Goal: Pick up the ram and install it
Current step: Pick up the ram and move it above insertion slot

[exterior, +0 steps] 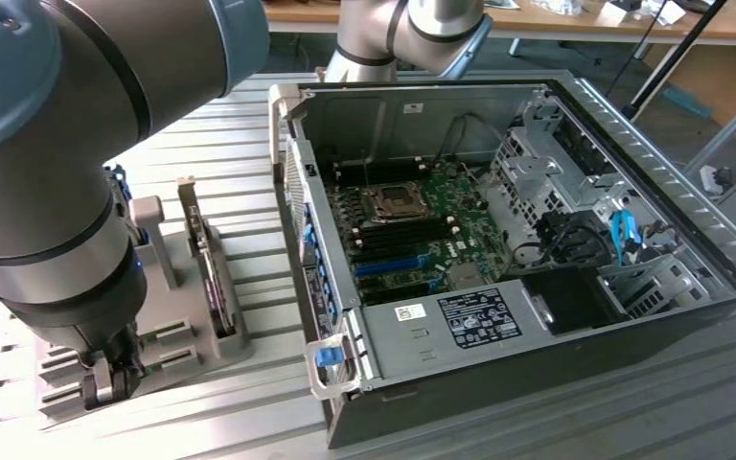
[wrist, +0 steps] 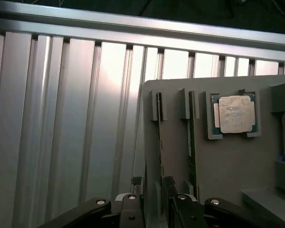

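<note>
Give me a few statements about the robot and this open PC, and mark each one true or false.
1. The computer case is open, with its motherboard showing. True.
2. The gripper is shut on the ram. False: the gripper is open, and its fingers appear to sit on either side of the ram without closing on it.
3. The ram lies flat on the table. False: it stands on edge in a slot of the grey holder.
4. A processor chip sits in a pocket of the grey holder. True.
</note>
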Available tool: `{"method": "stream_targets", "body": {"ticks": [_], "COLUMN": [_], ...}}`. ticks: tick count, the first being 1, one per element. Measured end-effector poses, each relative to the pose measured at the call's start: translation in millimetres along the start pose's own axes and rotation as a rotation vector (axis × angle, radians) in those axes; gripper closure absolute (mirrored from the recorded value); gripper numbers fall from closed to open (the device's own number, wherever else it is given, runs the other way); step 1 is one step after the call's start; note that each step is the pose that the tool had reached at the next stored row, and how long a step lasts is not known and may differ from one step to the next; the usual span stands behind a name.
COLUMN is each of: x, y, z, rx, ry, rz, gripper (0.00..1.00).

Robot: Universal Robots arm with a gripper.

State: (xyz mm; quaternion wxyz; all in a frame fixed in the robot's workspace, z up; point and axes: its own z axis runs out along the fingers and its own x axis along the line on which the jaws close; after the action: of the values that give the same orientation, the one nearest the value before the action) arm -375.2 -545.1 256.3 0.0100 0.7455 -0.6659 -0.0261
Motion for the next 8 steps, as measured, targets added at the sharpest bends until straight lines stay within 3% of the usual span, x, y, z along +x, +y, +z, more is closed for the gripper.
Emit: {"method": "stream_targets", "body": {"ticks": [8], "x": [-3.6], "y": [-1.2], "z": [14.6], "rx": [-0.0001], "ry": [0.0002], "rz": [0.0], "gripper": [0.7]}}
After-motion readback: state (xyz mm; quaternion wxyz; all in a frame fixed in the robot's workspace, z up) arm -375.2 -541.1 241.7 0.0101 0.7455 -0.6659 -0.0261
